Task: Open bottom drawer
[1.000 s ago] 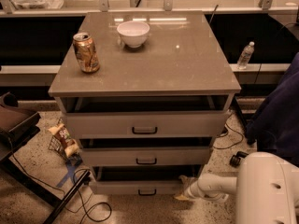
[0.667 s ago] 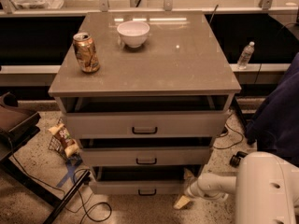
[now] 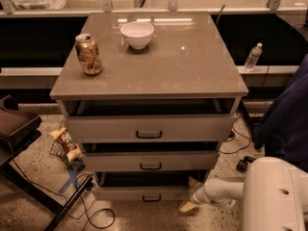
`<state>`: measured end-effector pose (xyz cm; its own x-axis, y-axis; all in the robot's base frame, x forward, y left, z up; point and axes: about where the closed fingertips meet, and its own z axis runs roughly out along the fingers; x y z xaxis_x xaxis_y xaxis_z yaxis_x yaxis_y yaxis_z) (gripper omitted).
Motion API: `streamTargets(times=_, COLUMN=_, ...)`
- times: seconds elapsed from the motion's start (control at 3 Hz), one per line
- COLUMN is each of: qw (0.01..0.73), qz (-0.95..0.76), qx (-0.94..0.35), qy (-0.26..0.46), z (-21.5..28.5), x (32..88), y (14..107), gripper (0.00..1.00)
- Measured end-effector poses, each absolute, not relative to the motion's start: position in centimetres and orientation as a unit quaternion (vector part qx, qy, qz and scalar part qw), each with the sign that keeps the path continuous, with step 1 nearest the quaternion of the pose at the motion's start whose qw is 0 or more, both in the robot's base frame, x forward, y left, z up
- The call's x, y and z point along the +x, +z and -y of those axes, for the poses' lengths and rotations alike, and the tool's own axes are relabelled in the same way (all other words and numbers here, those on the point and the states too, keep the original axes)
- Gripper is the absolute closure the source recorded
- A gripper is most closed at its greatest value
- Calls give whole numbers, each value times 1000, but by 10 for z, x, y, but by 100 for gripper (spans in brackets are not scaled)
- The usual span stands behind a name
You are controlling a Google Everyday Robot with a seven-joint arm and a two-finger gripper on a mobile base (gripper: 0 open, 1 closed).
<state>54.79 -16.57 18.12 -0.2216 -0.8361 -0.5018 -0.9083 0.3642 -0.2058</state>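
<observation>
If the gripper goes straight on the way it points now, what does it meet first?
Probably the floor in front of the bottom drawer. The gripper sits low by its right end, pointing steeply down and slightly left; depth is unclear, so it may touch the drawer's corner instead.

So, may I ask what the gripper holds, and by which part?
Cannot tell; the gripper is by the right end of the light grey bottom drawer.

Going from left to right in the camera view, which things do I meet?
Snack bag → can → white bowl → gripper, low at the right end of the bottom drawer → water bottle.
</observation>
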Motion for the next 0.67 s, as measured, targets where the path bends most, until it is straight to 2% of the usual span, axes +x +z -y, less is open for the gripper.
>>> streamTargets(times=0.67, qw=227, qz=-808, qx=-540, qy=60, z=174, x=513, y=188, gripper=61)
